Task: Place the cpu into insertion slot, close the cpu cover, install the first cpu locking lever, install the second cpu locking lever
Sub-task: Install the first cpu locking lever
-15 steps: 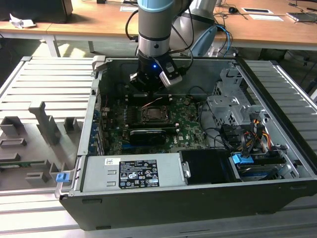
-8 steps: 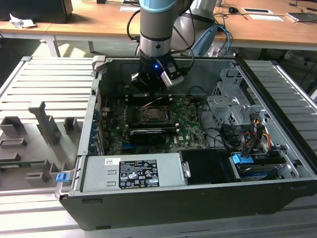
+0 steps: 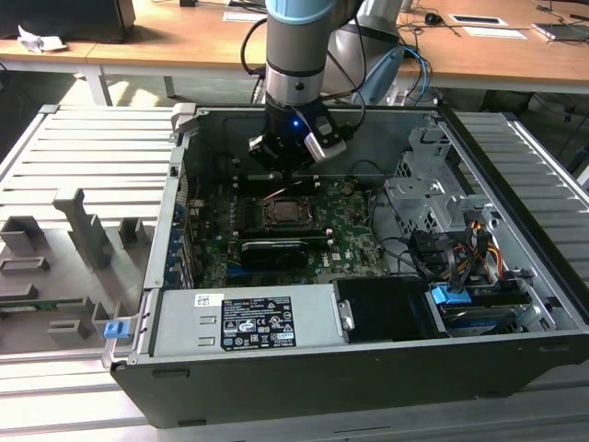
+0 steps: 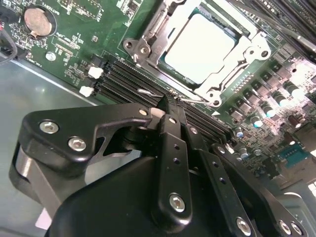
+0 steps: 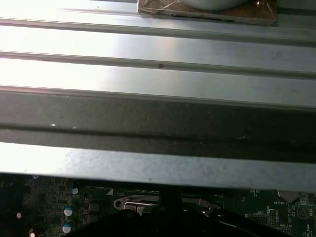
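Fingertips of the end effector (image 4: 170,106) are pressed together, nothing gripped, beside the cover (image 4: 163,22); the chip (image 4: 200,47) is seated in its socket (image 3: 284,214), partly hidden.

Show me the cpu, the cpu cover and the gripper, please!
cpu (image 4: 200,47), second wrist view, middle of its pale metal top.
cpu cover (image 4: 253,52), second wrist view, silvery frame edge beside the chip.
gripper (image 4: 169,106), second wrist view, at the fingertips.
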You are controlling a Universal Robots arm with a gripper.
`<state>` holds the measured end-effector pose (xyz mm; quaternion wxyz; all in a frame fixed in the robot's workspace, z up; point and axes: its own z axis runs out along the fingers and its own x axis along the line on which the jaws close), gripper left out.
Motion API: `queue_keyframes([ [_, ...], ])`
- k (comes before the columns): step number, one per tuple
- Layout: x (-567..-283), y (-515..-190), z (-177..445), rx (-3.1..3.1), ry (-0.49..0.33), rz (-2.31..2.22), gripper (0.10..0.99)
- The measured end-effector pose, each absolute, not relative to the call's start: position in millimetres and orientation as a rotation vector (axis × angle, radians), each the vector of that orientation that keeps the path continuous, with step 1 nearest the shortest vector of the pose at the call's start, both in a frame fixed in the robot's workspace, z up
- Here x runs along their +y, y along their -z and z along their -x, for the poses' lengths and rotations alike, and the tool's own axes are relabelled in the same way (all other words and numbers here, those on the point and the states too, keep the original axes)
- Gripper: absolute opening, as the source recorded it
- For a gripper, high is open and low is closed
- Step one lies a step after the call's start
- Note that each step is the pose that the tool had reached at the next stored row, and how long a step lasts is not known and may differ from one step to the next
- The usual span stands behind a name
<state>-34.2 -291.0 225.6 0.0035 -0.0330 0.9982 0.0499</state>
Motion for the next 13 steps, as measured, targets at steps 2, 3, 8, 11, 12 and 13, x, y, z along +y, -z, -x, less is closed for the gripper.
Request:
queue_keyframes([
  [2,-291.0,-225.0,33.4,3.129,-0.156,0.107,0.106],
  [3,-291.0,-224.8,33.4,3.129,-0.156,0.107,0.106],
  [8,-291.0,-224.7,33.7,3.129,-0.157,0.108,0.106],
  [11,-291.0,-226.9,33.8,3.129,-0.157,0.108,0.106],
  [12,-290.9,-227.3,33.8,3.129,-0.157,0.108,0.106],
  [13,-290.8,-227.3,33.8,3.129,-0.157,0.108,0.106],
])
